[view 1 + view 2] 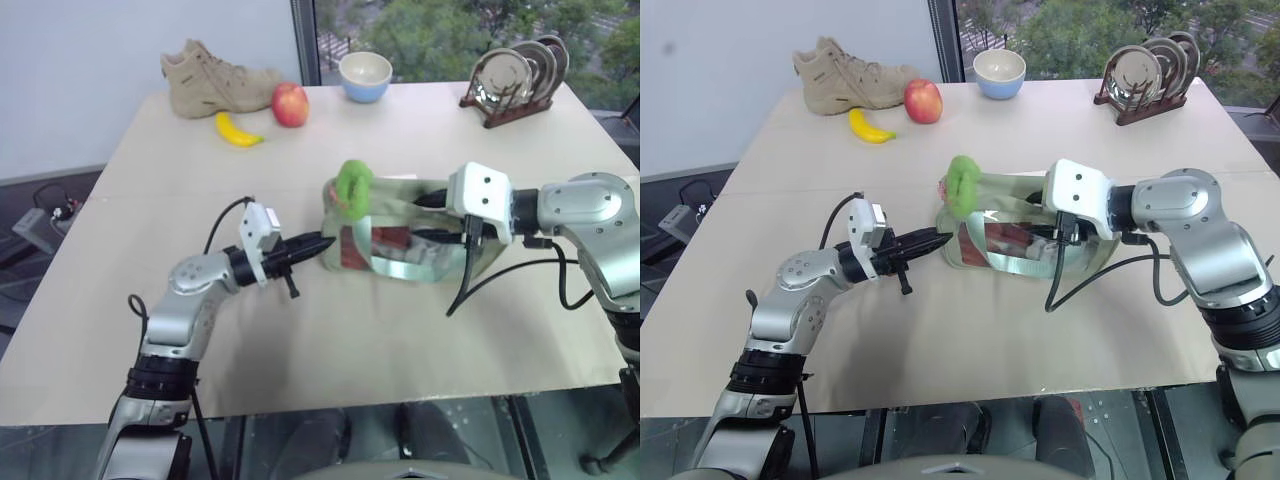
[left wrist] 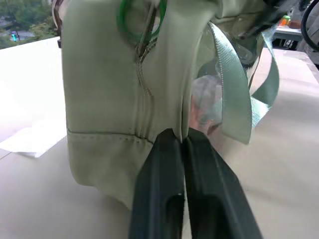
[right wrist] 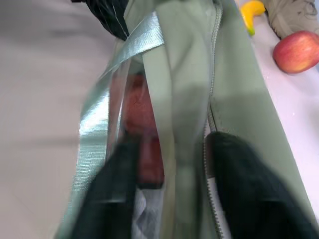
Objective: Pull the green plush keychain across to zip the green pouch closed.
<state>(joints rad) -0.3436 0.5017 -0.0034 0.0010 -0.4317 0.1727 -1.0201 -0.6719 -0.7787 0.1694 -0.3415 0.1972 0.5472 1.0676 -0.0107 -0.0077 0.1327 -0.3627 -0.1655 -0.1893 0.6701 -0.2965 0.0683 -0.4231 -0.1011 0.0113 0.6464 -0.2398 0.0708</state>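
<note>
Our green plush keychain point(image 1: 352, 186) sits on the left end of the green pouch point(image 1: 400, 235), mid-table. Our left gripper point(image 2: 183, 142) pinches the pouch's end seam, likely to hold it steady. Our right gripper point(image 3: 169, 174) has its fingers spread across the top. The banana point(image 1: 237, 131) and apple point(image 1: 290, 104) lie far off, blocking nothing.
</note>
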